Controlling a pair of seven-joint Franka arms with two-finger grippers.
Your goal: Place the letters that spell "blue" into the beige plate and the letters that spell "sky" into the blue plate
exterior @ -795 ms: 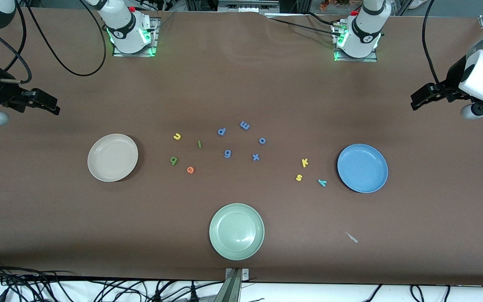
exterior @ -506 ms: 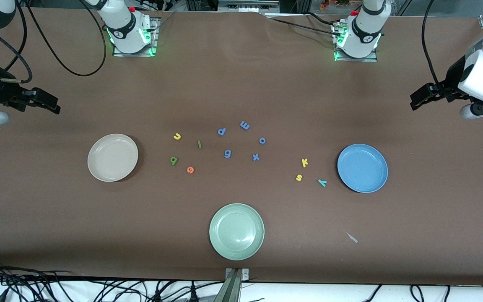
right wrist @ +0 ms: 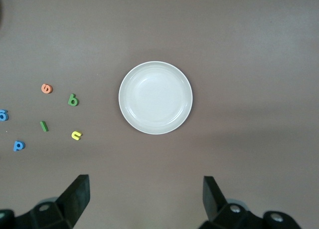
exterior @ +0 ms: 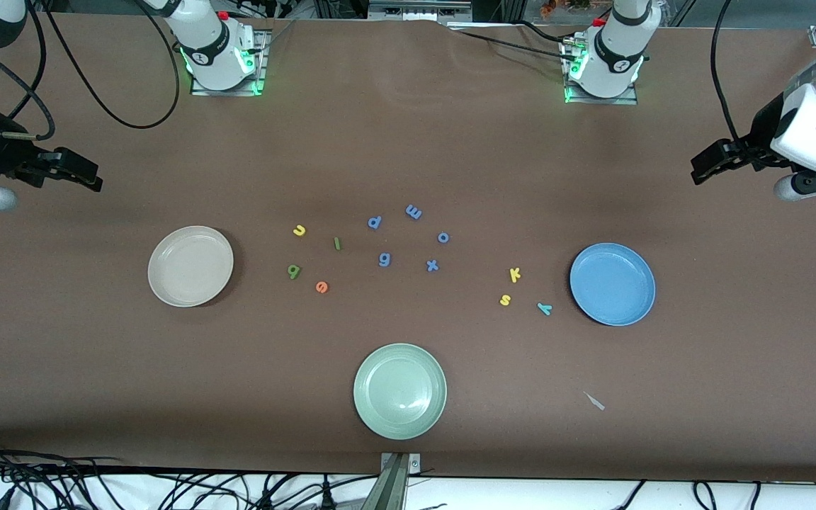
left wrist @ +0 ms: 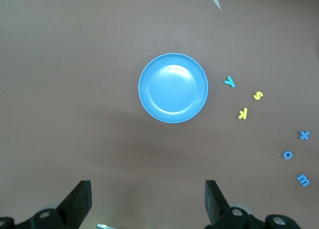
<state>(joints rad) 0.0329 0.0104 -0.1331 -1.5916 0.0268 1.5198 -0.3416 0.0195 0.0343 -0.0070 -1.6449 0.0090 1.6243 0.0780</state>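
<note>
The round, shallow, pale green plate sits on the brown tabletop at the edge closest to the front camera, and serves here as the landmark. Farther from the camera than it, toward the right arm's end, lies the round cream-beige plate, nothing in it. Between that plate and the landmark's line lie four small foam letters: the yellow u, the thin green l bar, the green b and the orange e. Toward the left arm's end lies the round medium-blue plate, also bare, with the yellow k, yellow s and teal y just beside it. Straight up the tabletop from the green plate, five periwinkle-blue foam letters are scattered.

The left pincer hangs with its jaws wide over bare tabletop past the blue plate. The right pincer hangs likewise, wide and holding nothing, over bare tabletop past the beige plate.
</note>
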